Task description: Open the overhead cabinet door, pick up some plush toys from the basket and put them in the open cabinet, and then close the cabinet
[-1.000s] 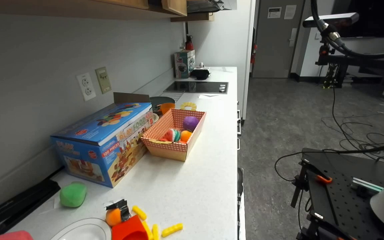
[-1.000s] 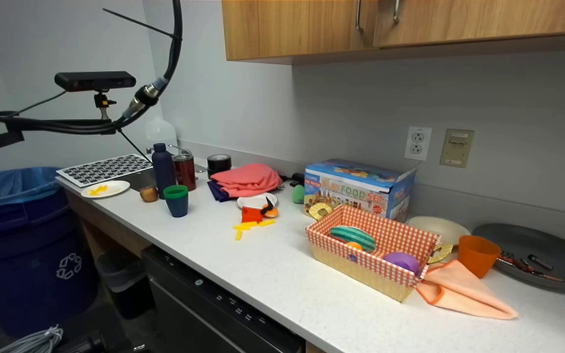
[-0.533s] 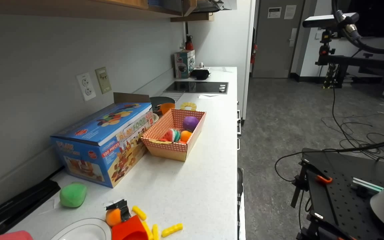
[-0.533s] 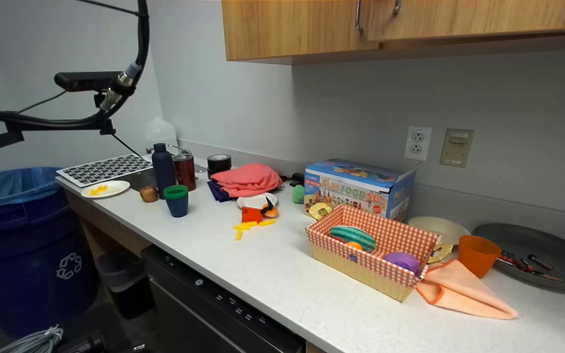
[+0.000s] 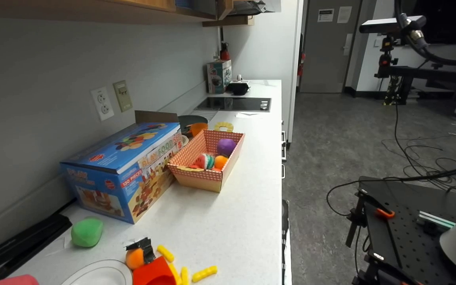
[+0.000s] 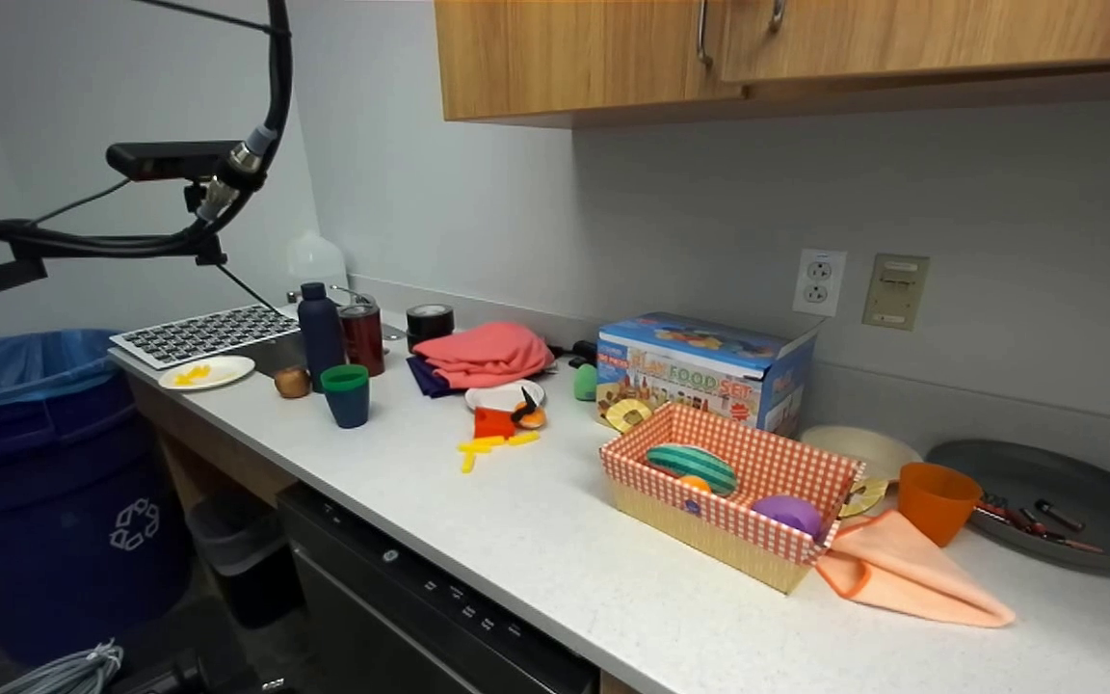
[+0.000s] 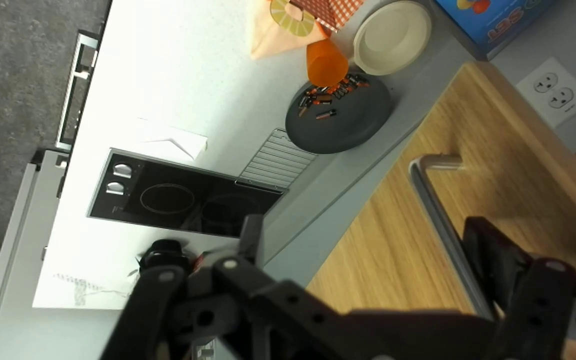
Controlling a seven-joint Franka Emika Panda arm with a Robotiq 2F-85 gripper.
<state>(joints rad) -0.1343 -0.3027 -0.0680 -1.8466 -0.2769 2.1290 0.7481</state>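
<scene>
We are straddling the handle (image 7: 444, 230) of the overhead cabinet (image 6: 854, 53), fingers (image 7: 490, 252) wide apart; the door (image 7: 388, 250) is standing ajar. Plush toys (image 6: 788, 514) are lying in the basket (image 6: 700, 535) on the counter (image 6: 478, 520).

in both exterior views we got flat, muted light: bright counter (image 5: 247, 213), grey wall (image 6: 690, 202) shaded beneath the overhead cabinet (image 6: 584, 58), mostly sharp. in the wrist view we had the counter washed nearly white, a soft shadow across part of the cabinet door (image 7: 393, 245), and the gripper (image 7: 368, 237) dark, blurred, out of focus up close.
</scene>
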